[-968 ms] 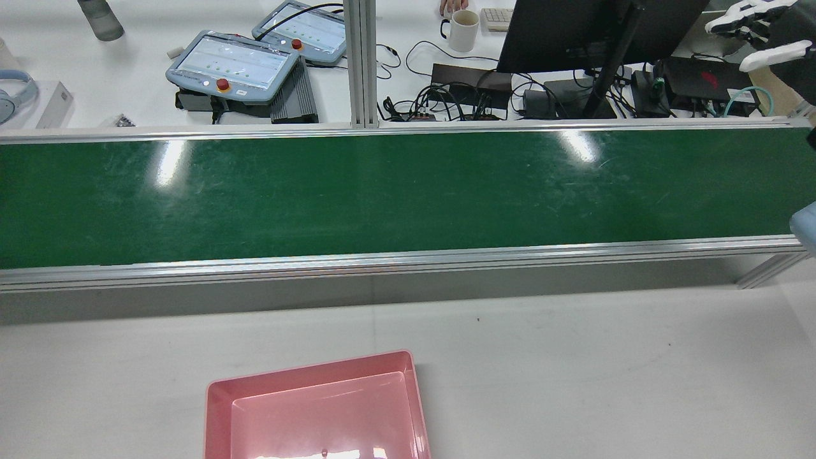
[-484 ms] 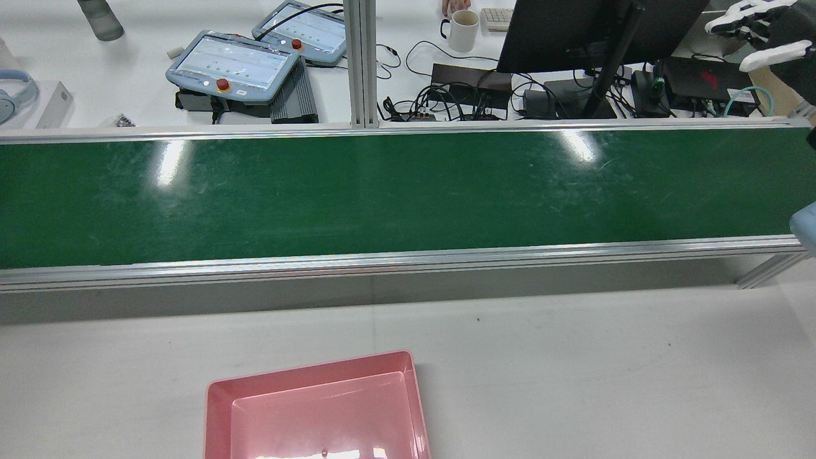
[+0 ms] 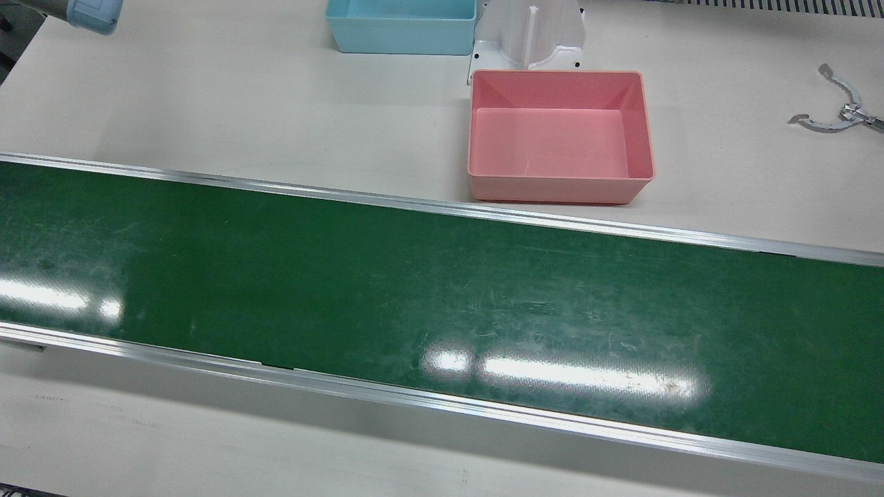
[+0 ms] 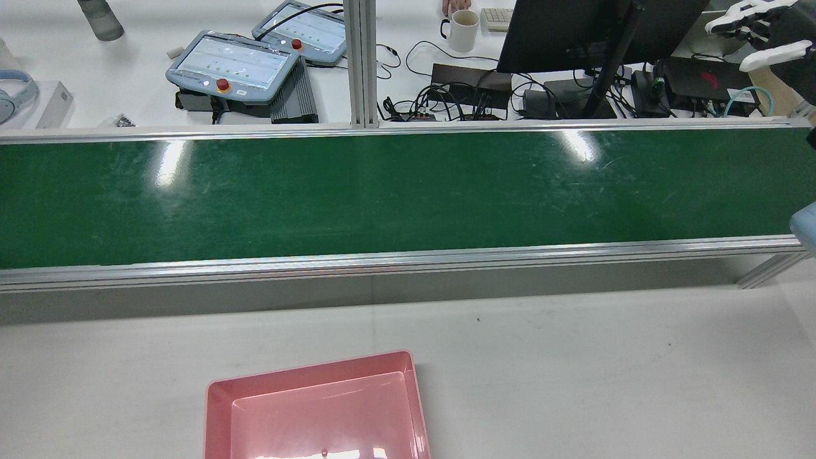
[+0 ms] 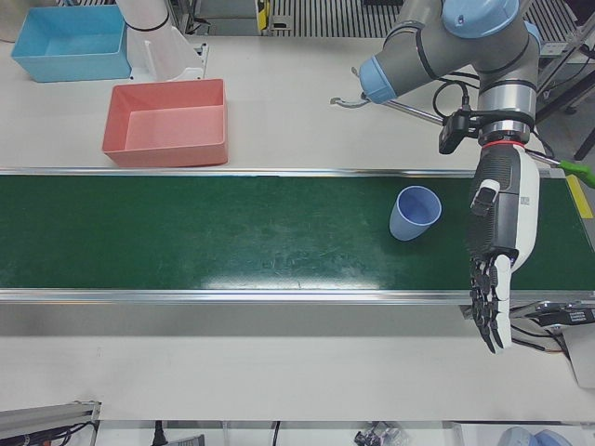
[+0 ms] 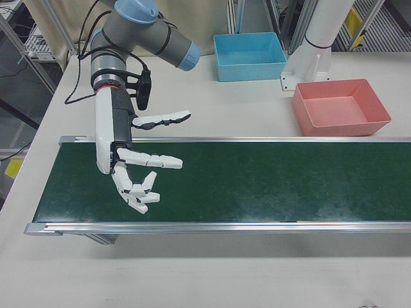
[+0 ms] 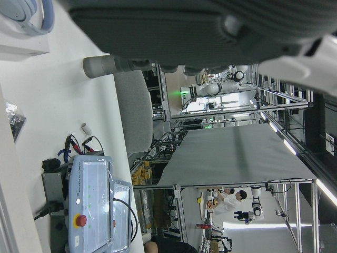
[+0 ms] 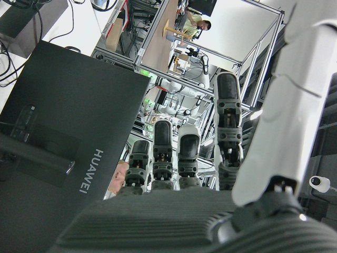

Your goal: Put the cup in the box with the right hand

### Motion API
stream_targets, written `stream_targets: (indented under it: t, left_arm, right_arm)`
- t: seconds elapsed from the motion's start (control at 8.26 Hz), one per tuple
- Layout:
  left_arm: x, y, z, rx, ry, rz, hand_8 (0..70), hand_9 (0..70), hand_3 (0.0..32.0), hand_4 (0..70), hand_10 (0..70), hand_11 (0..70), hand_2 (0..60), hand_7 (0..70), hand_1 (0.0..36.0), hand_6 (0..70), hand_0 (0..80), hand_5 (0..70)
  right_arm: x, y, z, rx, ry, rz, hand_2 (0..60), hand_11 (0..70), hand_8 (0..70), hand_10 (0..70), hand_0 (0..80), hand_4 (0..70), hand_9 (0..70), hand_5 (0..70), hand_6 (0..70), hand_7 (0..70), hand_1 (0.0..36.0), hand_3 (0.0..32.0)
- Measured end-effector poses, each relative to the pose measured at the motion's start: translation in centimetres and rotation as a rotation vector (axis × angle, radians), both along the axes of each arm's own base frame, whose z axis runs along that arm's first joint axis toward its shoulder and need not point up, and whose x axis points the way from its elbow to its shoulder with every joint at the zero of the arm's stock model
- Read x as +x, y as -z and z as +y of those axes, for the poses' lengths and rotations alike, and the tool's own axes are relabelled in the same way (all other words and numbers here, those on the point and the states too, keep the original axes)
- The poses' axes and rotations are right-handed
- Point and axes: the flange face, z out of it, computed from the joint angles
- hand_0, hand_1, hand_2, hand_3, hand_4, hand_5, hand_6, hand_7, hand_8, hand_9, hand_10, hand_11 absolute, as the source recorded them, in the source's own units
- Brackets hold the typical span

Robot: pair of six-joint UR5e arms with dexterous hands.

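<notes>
Green conveyor belt (image 5: 232,232) carries the blue cup (image 5: 414,213); my right hand (image 6: 138,168), fingers spread and empty, waits downstream. Next, I judge: reach and grasp.

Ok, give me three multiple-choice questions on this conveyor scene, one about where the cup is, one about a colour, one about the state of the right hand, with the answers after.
1. Where is the cup?
A. In the pink box
B. On the green belt, near the left hand
C. In the right hand

2. What colour is the box nearest the belt?
A. Pink
B. Yellow
C. Black

3. What state is the right hand in?
A. Shut on the cup
B. Open, holding nothing
C. Resting in the blue box

Answers:
1 B: the cup stands on the belt beside the left hand.
2 A: the pink box sits just off the belt's edge, the blue box farther back.
3 B: the right hand hangs over the belt, fingers spread and empty.
</notes>
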Motion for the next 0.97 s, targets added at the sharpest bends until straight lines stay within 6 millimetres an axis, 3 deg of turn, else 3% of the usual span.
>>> stream_targets:
  t: [0.97]
  left_arm:
    - [0.0,0.04,-0.02,0.001,0.0,0.0,0.0,0.0,0.0,0.0,0.0,0.0,0.0,0.0,0.0,0.0,0.0,0.0]
  right_arm:
    - [0.0,-0.09,-0.02,-0.002,0.0,0.0,0.0,20.5,17.7,13.3,56.2,49.5,38.1,6.5,20.2,70.0,10.6,0.0]
